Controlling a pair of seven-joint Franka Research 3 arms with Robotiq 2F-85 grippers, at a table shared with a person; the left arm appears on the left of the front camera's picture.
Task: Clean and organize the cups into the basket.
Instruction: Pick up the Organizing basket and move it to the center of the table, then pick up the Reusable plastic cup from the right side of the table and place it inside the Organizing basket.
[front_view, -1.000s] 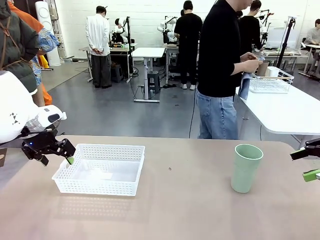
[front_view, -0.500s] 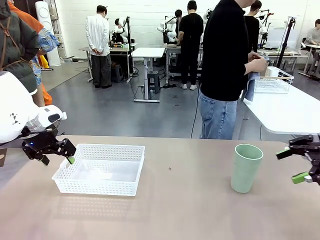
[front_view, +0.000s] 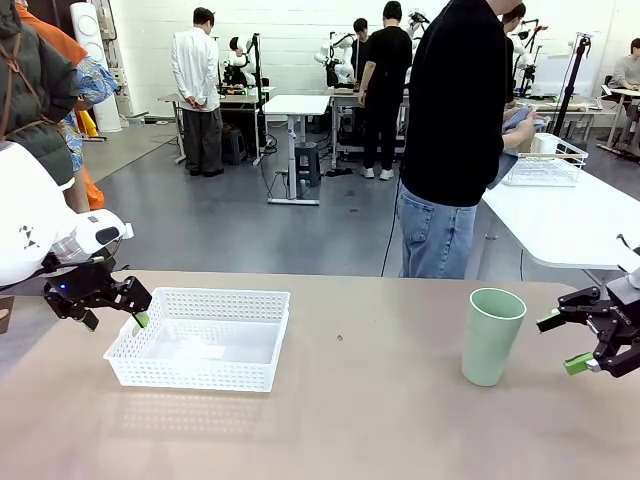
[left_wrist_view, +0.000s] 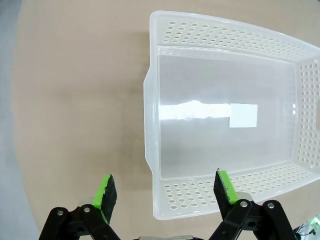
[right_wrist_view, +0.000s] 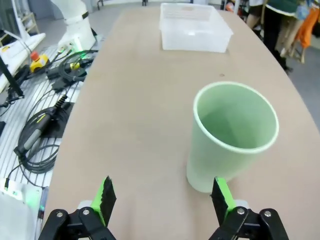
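**Both my grippers open: one at the basket, one beside the green cup**

I am looking across a tan table (front_view: 350, 420) at a person (front_view: 455, 130) in a black top and jeans, who stands at the far side turned toward a white table behind.

The white plastic basket (front_view: 190, 372) sits on the left part of the table, with perforated sides and its long side facing me. My left gripper (front_view: 113, 318) hangs at the basket's left end with its fingers spread wide and nothing between them. In my left wrist view, one green pad is over bare tabletop outside the basket and the other is over the basket's end wall. I cannot tell whether that pad touches the rim.

The pale green cup (front_view: 492, 337) stands upright, mouth up, on the right part of the table, well apart from the basket. My right gripper (front_view: 562, 343) is just beside it on its right, well above the table, its fingers spread and gripping nothing. The front view shows a small gap between the fingertips and the cup. In my right wrist view the cup stands just ahead of the fingers, closer to one of them, with the basket far beyond it down the table.
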